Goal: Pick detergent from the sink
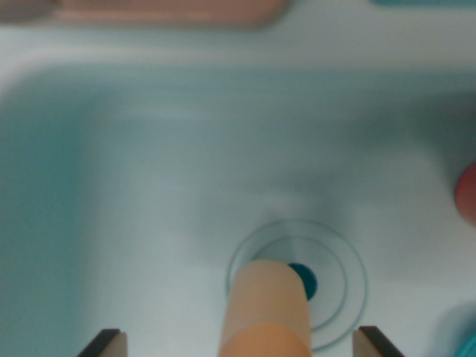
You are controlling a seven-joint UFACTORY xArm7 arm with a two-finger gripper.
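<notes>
The detergent, a peach-orange bottle, stands at bottom centre over the drain, between the gripper tips, which sit spread wide and clear of it. The sink floor lies bare toward upper left; a red object crowds the right edge.
</notes>
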